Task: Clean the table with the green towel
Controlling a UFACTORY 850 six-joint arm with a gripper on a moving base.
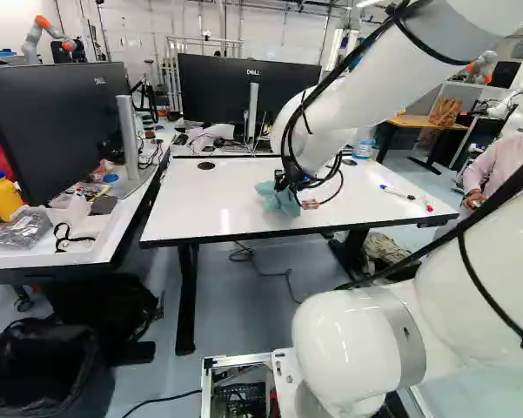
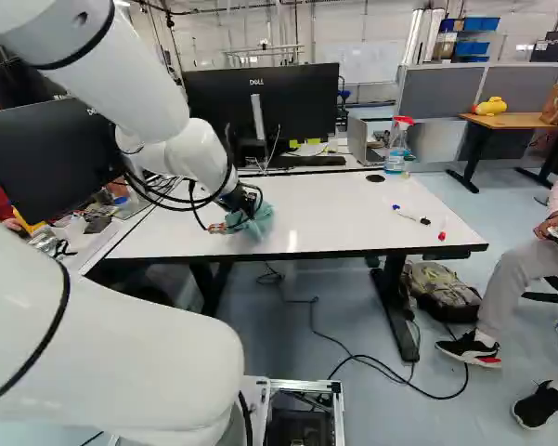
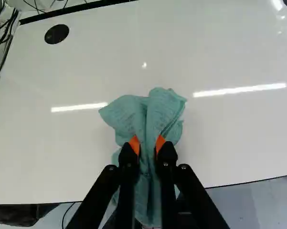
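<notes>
My gripper (image 1: 287,181) is low over the white table (image 1: 235,209) in the left base view, and the green towel (image 1: 277,198) bunches at its tip. In the right base view the towel (image 2: 256,221) rests at the tabletop near its front edge. Seen from the wrist, the gripper (image 3: 147,145) is shut on the towel (image 3: 145,114), an orange pad pressing from each side. Folds of cloth spread ahead of the fingers and hang back between them. A pen (image 2: 410,216) and a red-capped marker (image 2: 442,232) lie on the tabletop's right part.
Monitors (image 1: 222,91) stand behind the table, with a spray bottle (image 2: 398,147) at its back right. A cluttered side desk (image 1: 61,252) adjoins at the left. A seated person is off to the right. A backpack (image 2: 441,290) and cables lie on the floor. Another robot (image 1: 48,37) stands far back.
</notes>
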